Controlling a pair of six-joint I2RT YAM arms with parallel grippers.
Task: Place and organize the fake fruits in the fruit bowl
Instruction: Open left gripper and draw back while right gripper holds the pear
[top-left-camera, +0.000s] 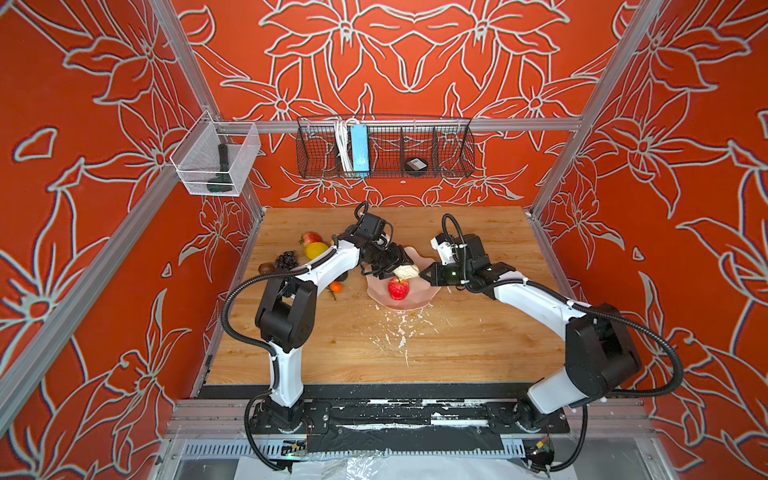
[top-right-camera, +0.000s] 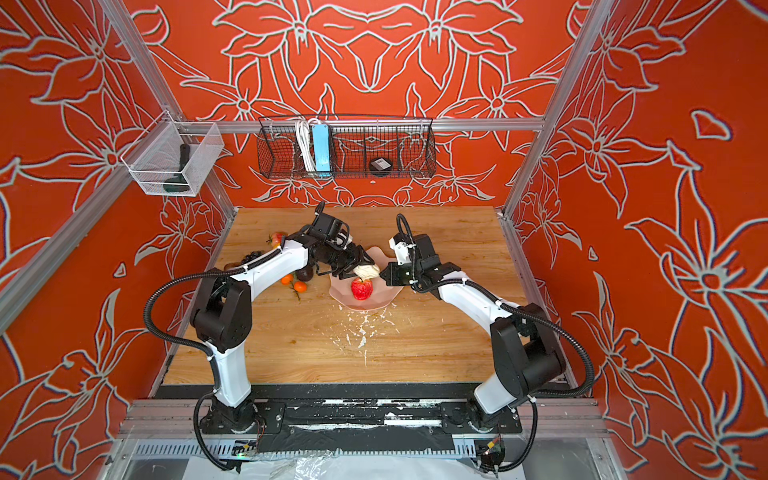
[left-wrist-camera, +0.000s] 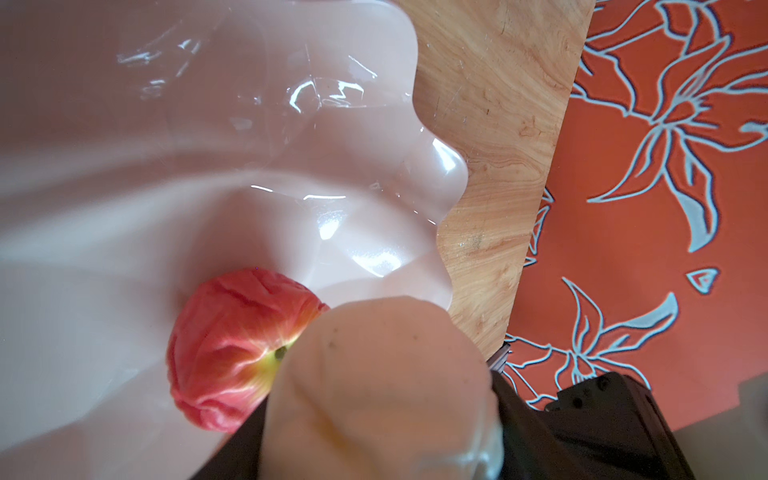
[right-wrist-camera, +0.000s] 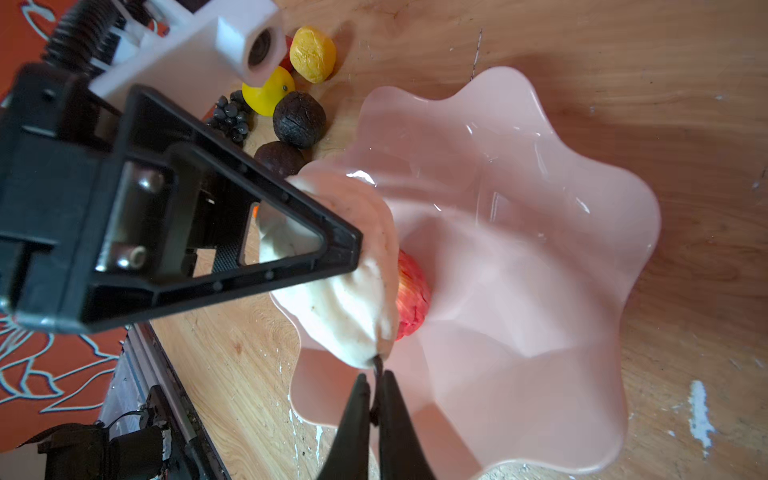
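1. The left hand (top-left-camera: 397, 266) is clamped around a pale fruit (top-left-camera: 408, 271), holding it just over the pink fruit bowl (top-left-camera: 426, 296).
2. The right hand (right-wrist-camera: 376, 395) is pinched tight on that fruit's dark stem (right-wrist-camera: 377, 364).
3. A red apple (top-left-camera: 398, 288) lies in the bowl's middle.
4. The grape bunch (top-left-camera: 286, 259), a lemon (top-left-camera: 316, 250) and a small orange (top-left-camera: 336, 286) sit on the desk (top-left-camera: 478, 340), left of the bowl.

A lab robot cell: aluminium frame (top-left-camera: 519, 124), red flower-printed walls (top-left-camera: 415, 50), wooden tabletop (top-left-camera: 478, 340), two bench-mounted arms (top-left-camera: 286, 374).
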